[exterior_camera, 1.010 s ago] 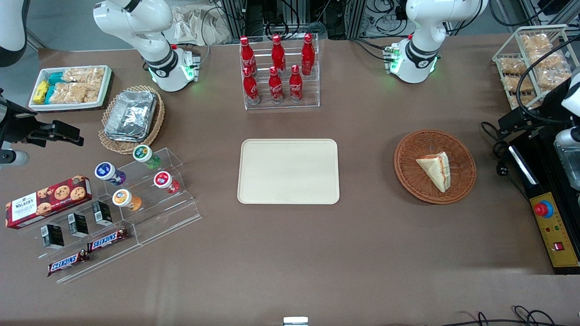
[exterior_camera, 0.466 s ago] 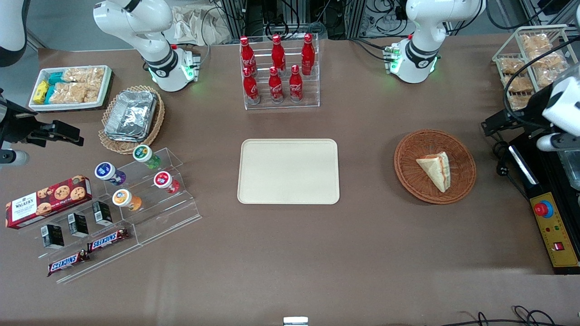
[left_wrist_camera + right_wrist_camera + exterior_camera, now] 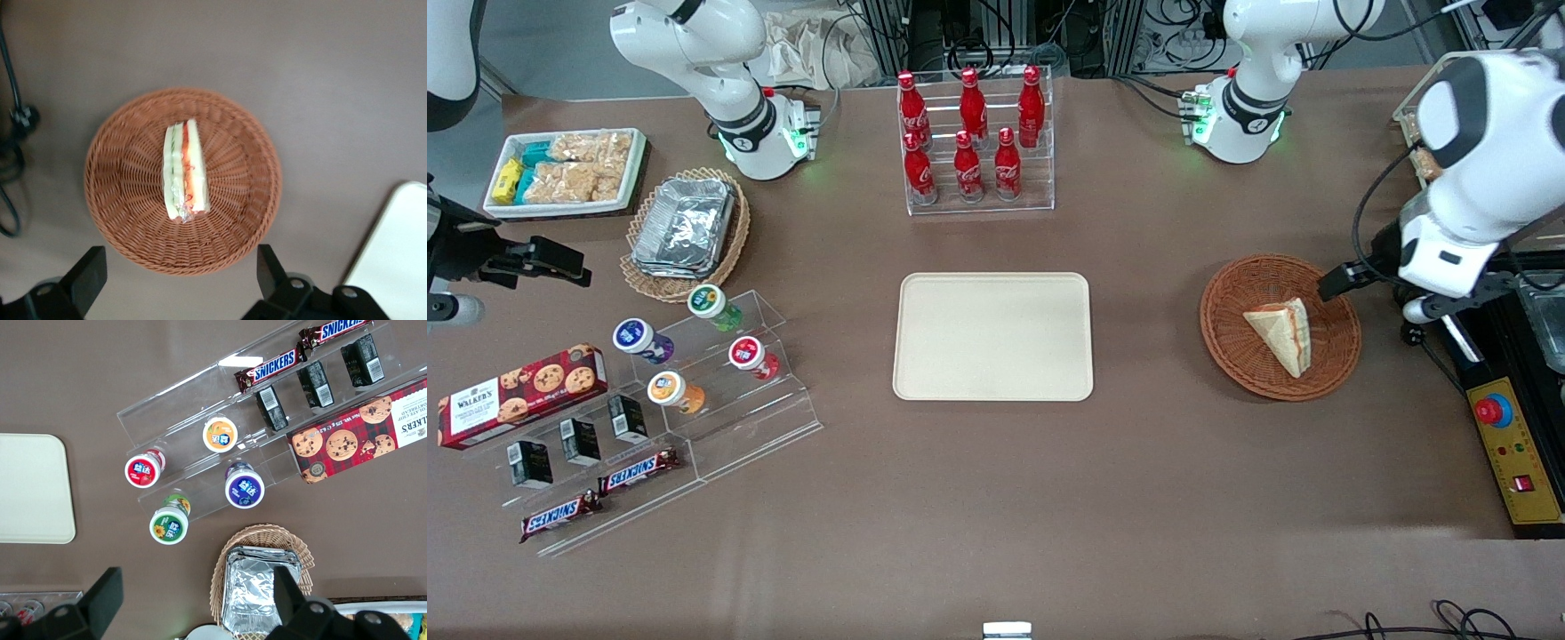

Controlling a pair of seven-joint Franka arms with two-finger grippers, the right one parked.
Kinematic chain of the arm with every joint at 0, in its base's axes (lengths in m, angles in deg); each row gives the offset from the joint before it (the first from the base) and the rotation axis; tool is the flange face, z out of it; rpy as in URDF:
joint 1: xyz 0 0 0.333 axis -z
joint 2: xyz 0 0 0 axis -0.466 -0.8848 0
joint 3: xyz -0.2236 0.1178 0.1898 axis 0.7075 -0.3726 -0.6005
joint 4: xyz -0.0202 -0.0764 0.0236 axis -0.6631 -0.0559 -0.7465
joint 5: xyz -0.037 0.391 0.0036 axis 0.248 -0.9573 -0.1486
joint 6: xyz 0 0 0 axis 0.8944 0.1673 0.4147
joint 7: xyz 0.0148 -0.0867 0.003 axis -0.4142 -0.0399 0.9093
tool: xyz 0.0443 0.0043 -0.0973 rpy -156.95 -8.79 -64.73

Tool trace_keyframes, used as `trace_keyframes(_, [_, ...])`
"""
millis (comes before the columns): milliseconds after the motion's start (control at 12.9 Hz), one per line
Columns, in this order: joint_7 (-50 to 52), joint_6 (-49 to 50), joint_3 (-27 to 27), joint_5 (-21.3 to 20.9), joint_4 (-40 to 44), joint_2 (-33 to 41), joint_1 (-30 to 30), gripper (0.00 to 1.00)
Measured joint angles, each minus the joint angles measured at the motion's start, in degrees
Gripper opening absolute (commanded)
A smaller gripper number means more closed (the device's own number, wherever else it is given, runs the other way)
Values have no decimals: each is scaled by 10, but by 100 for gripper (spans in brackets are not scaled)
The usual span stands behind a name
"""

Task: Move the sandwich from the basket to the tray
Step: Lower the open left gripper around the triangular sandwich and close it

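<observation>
The sandwich (image 3: pixel 1282 333), a pale wrapped wedge with red and green filling on its edge, lies in the round reddish-brown wicker basket (image 3: pixel 1240 356). My left gripper (image 3: pixel 1374 298) hovers high over the basket's rim, at the side toward the working arm's end of the table. In the left wrist view the sandwich (image 3: pixel 185 170) rests near the middle of the basket (image 3: pixel 127 193). There the gripper (image 3: pixel 180 263) is open, its black fingers (image 3: pixel 90 280) wide apart with nothing between them. The cream tray (image 3: pixel 993 336) lies flat mid-table with nothing on it, and its corner (image 3: pixel 400 253) shows in the wrist view.
A rack of red cola bottles (image 3: pixel 971 142) stands farther from the front camera than the tray. Toward the parked arm's end are an acrylic stand of cups (image 3: pixel 720 356), a lacy basket of foil trays (image 3: pixel 685 227) and a snack tray (image 3: pixel 565 169). A control box (image 3: pixel 1512 444) and cable (image 3: pixel 13 127) lie beside the wicker basket.
The left arm has swung in from the table's end, so its gripper now hangs over the wicker basket's rim. The sandwich, basket and tray have not moved.
</observation>
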Motion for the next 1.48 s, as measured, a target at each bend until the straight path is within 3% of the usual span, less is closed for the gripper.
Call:
trace_keyframes(388, [104, -128, -4, 0, -94, -7, -11, 100])
trace_keyframes(1010, [135, -348, -2, 0, -193, -95, -9, 100])
trace_keyframes(1087, [136, -372, -2, 1, -198, -108, -9, 94])
trace_keyframes(1243, [140, -399, 1, 1, -200, -131, -8, 0])
trace_keyframes(1476, [159, -405, 8, 1, -197, -137, -5, 0])
